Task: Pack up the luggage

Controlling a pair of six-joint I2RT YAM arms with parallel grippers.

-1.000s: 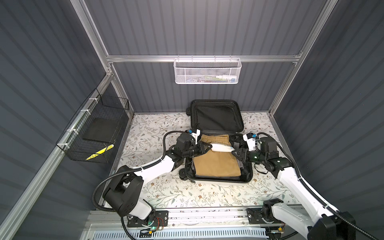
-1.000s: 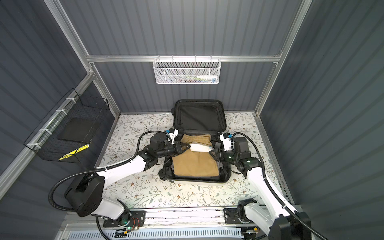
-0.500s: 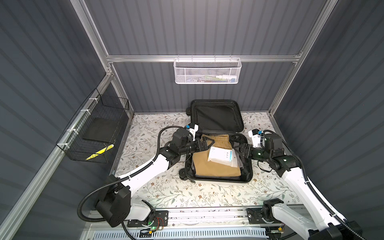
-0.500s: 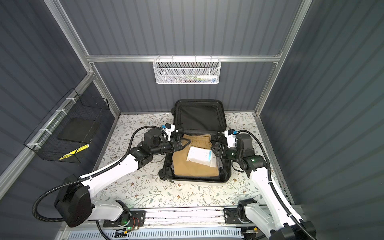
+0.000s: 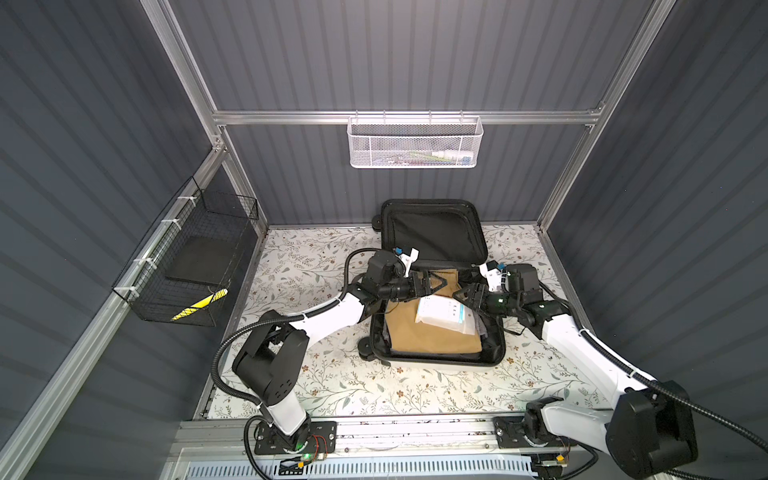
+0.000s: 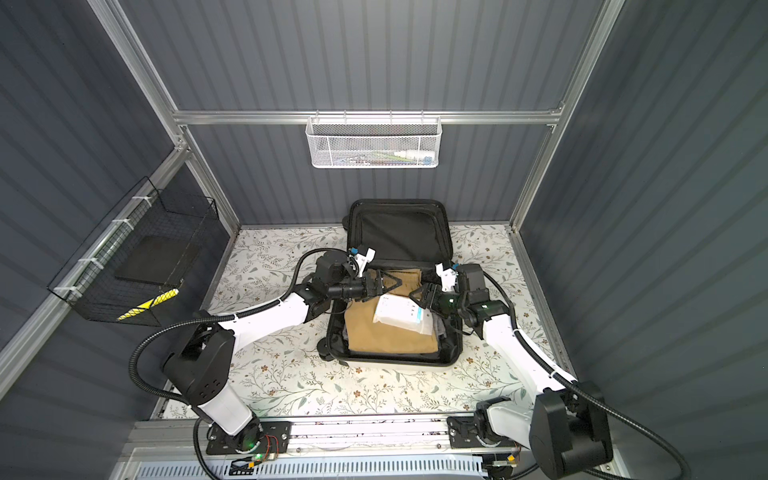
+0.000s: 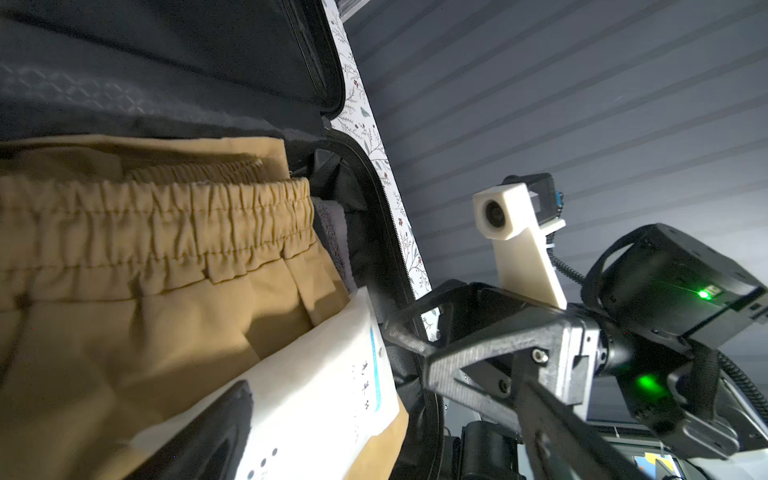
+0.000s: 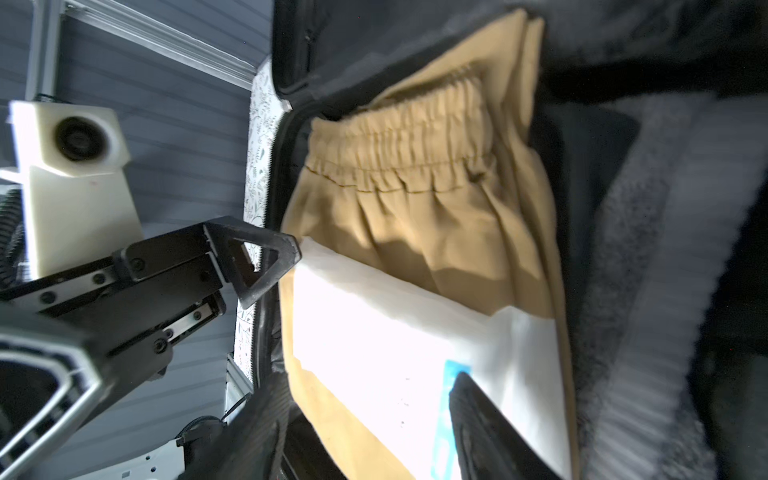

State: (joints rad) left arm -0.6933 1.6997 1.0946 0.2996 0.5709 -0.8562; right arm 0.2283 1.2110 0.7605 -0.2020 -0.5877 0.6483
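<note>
The luggage [image 5: 436,362] [image 6: 395,360] lies open on the floral floor, its black-lined lid [image 5: 432,232] leaning on the back wall. Folded tan shorts [image 5: 432,338] [image 7: 124,257] [image 8: 415,199] fill the base. A white packet with a blue strip [image 5: 444,314] [image 6: 401,313] [image 7: 316,374] [image 8: 395,340] rests flat on them. My left gripper [image 5: 438,284] [image 6: 392,283] [image 7: 382,457] hovers open over the far left of the base. Facing it from the right, my right gripper [image 5: 463,296] [image 6: 417,294] [image 8: 380,436] is open, one finger [image 8: 490,428] over the packet's blue strip.
A white mesh basket [image 5: 415,145] holding small items hangs on the back wall. A black wire basket [image 5: 187,270] hangs on the left wall with a dark pad and a yellow-black item. A grey garment [image 8: 644,249] lies along the luggage's right side.
A second ago both grippers held the white packet between them over the luggage. Both have let go and opened wider, and the packet now lies on the shorts.
</note>
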